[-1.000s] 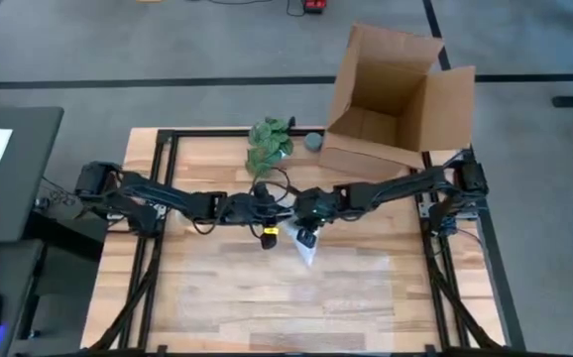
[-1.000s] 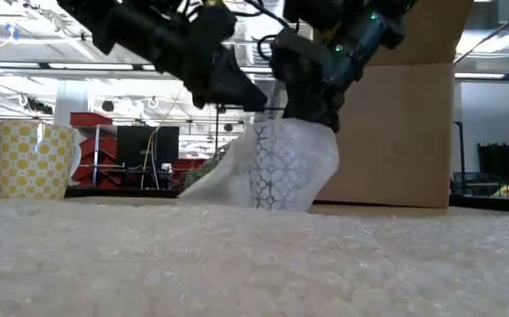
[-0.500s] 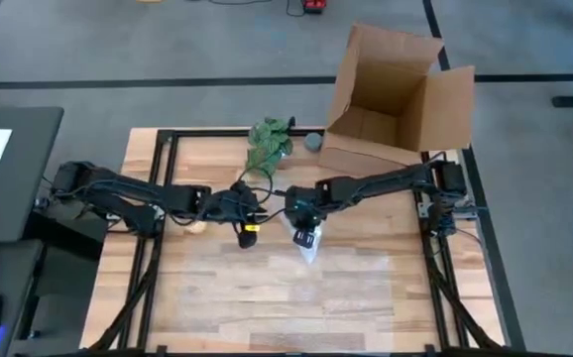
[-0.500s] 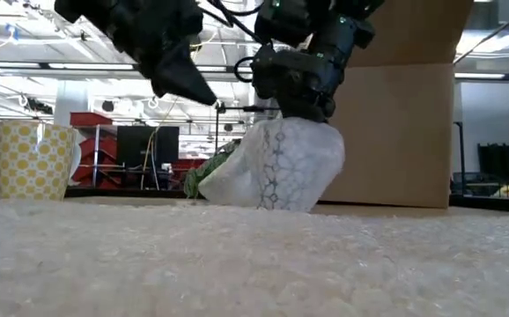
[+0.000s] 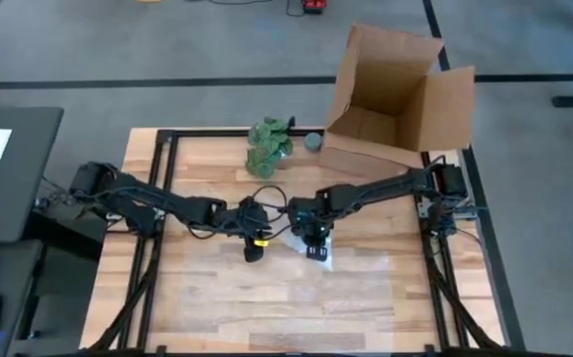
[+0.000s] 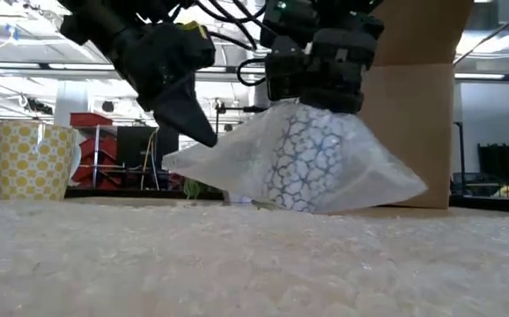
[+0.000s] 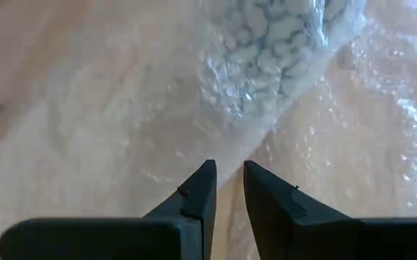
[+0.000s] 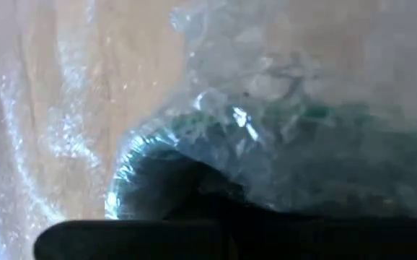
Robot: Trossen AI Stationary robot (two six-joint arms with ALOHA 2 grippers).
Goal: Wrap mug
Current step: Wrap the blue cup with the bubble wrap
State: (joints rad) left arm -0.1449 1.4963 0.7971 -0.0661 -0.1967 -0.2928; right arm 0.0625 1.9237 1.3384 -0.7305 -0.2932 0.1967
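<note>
The mug [image 6: 303, 163] sits near the middle of the wooden table [image 5: 366, 297], wrapped in clear bubble wrap [image 6: 360, 176]. You can see its dark net-like pattern through the wrap in the low view. The wrap spreads out flat on the table around it.

The right gripper [image 5: 313, 241] is right on top of the wrapped mug, pressing down on it. Its fingers are hidden by the wrap, so I cannot tell if they are spread or closed.

The left gripper [image 7: 228, 189] hangs just beside the bundle, at about 9 o'clock from it. Its two fingers are almost pressed together, with only a thin gap, and they hold nothing. The tips point down at the wrap on the table.

At 12 o'clock from the mug, near the far edge, lies a green leafy bunch [image 5: 269, 144]. Next to it is a small grey round thing [image 5: 312, 142]. An open cardboard box [image 5: 401, 94] stands at about 1 o'clock. In the low view a yellow spotted cup [image 6: 33, 159] stands off to the side.
</note>
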